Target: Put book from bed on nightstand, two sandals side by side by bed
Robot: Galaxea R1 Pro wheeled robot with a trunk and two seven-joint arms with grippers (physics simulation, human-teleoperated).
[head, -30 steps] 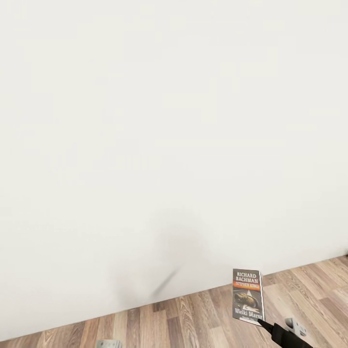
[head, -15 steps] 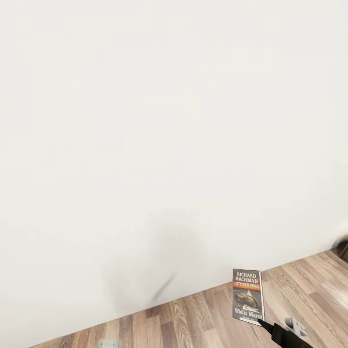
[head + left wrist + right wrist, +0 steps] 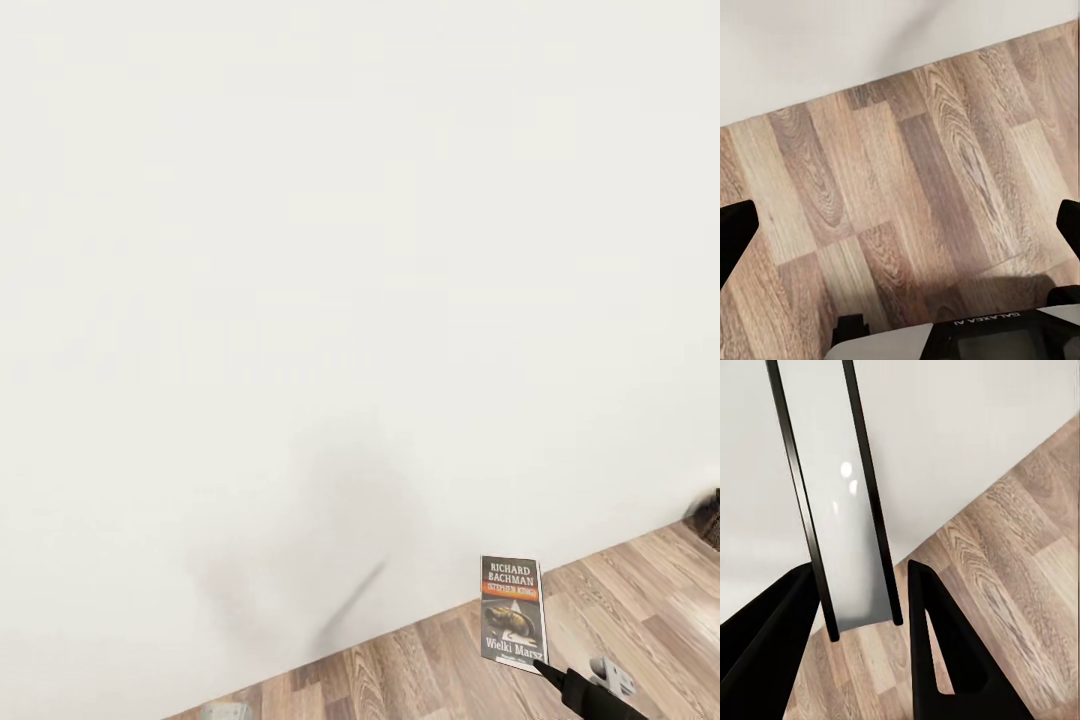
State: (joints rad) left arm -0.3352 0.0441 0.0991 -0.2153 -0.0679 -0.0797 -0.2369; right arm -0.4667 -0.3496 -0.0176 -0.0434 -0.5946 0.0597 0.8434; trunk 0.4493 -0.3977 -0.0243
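The book (image 3: 513,610), a thin paperback with white "RICHARD BACHMAN" lettering and an orange band, stands upright in the air low at the right of the head view. My right gripper (image 3: 543,667) is shut on its lower corner. In the right wrist view the book (image 3: 840,510) runs edge-on between the two black fingers (image 3: 934,645), with the right gripper (image 3: 859,592) closed around its end. My left gripper (image 3: 900,229) is open over bare wood floor, its fingertips far apart. The bed, the nightstand and the sandals are out of view.
A plain white wall (image 3: 300,250) takes up most of the head view, close ahead. Wood-plank floor (image 3: 640,600) runs along its base at the lower right. A dark object (image 3: 711,515) peeks in at the right edge.
The whole view has swung: the wall's base line has dropped at the left and a dark object has come in at the right edge. The book stays held in my right gripper.
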